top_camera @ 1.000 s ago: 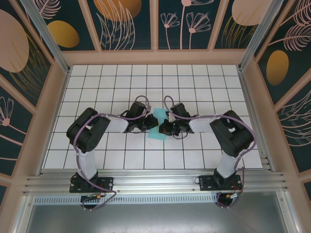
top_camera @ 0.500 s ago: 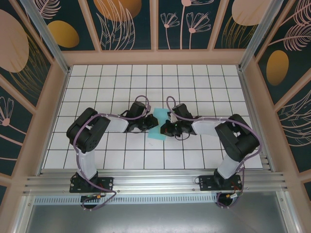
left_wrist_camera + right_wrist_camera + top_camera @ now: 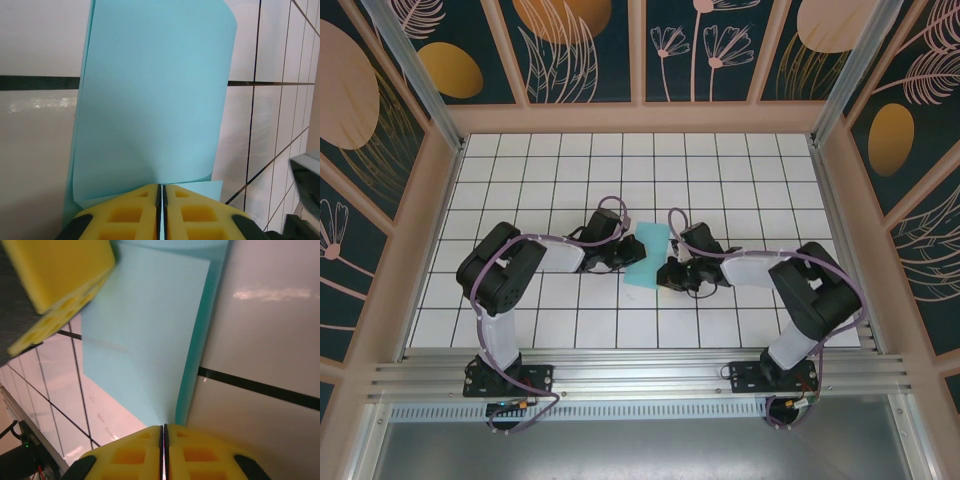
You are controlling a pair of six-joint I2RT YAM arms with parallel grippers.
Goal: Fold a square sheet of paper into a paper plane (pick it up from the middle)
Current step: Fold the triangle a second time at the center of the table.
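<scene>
The square sheet of paper (image 3: 648, 255), light teal-blue, lies folded over on itself on the tiled table between my two grippers. In the left wrist view the paper (image 3: 150, 100) curls up from the table, its near edge running into my left gripper (image 3: 160, 186), whose yellow pads are shut on it. In the right wrist view the paper (image 3: 145, 330) shows two layers, and its folded edge reaches the tip of my right gripper (image 3: 163, 426); these jaws stand together with no paper visible between them. From above, my left gripper (image 3: 628, 262) meets the sheet's left edge and my right gripper (image 3: 663, 272) its lower right.
White tiles with black grid lines cover the table (image 3: 570, 170). Wooden frame walls (image 3: 435, 190) bound it left, right and back. A yellow pad of my left gripper (image 3: 55, 275) hangs close over the sheet in the right wrist view.
My right gripper has slid right and toward the near edge, off the sheet's middle, uncovering more paper from above. The left arm has stayed put.
</scene>
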